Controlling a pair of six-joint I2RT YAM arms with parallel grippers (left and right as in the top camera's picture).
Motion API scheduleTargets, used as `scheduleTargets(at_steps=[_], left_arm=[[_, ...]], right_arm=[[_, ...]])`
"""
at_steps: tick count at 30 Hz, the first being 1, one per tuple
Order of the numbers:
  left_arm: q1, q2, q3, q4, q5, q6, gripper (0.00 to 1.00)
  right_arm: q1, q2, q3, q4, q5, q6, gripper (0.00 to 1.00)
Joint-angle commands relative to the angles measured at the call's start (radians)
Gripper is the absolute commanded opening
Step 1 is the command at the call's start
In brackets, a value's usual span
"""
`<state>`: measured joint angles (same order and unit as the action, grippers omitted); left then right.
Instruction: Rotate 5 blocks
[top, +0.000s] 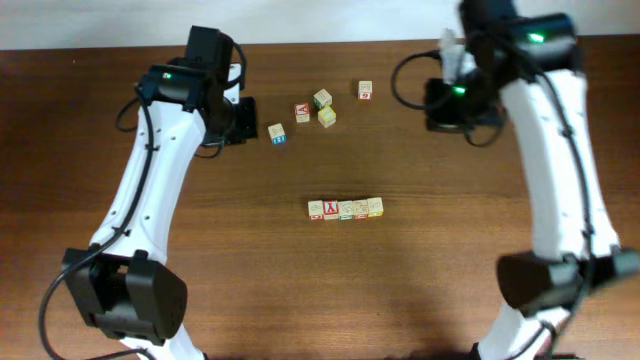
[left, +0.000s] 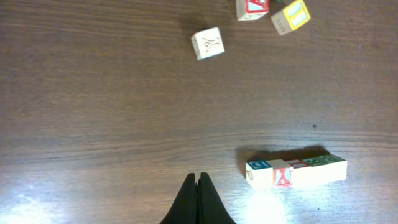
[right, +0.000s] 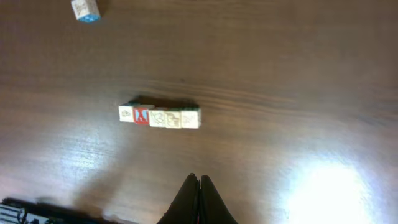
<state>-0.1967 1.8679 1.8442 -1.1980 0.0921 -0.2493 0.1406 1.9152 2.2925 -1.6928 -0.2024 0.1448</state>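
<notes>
wooden blocks: five, touching, one row at centre. loose cubes at 12 o'clock of row. left gripper, right gripper: pinched closed, empty.

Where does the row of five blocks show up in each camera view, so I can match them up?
Overhead: the row of blocks lies just below the picture's centre.
Left wrist: it sits at the lower right.
Right wrist: it sits slightly left of centre.
Shared landmark: the red-letter block, second from the picture's left in the row in all three.
</notes>
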Motion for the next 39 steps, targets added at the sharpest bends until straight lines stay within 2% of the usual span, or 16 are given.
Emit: scheduleTargets(at_steps=[1, 6, 13, 18, 22, 39], left_arm=[[-0.026, 0.010, 0.002, 0.017, 0.018, 0.020, 0.00], [-0.052, 0.027, 0.002, 0.031, 0.017, 0.020, 0.00], [-0.059, 0.066, 0.002, 0.035, 0.022, 0.021, 0.00], [-0.059, 0.125, 0.002, 0.037, 0.137, 0.122, 0.00], [-0.059, 0.184, 0.002, 0.039, 0.148, 0.132, 0.00], [-0.066, 0.277, -0.005, -0.040, 0.151, 0.132, 0.00]], right_arm=[[-0.029, -0.084, -0.088, -0.006, 0.021, -0.037, 0.04], [-0.031, -0.082, -0.235, 0.014, 0.031, -0.045, 0.04], [-0.047, -0.082, -0.425, 0.142, 0.010, -0.064, 0.04], [-0.118, -0.081, -0.531, 0.224, -0.144, -0.162, 0.04], [-0.169, -0.080, -0.604, 0.280, -0.240, -0.217, 0.04], [-0.173, -0.078, -0.912, 0.542, -0.288, -0.146, 0.04]])
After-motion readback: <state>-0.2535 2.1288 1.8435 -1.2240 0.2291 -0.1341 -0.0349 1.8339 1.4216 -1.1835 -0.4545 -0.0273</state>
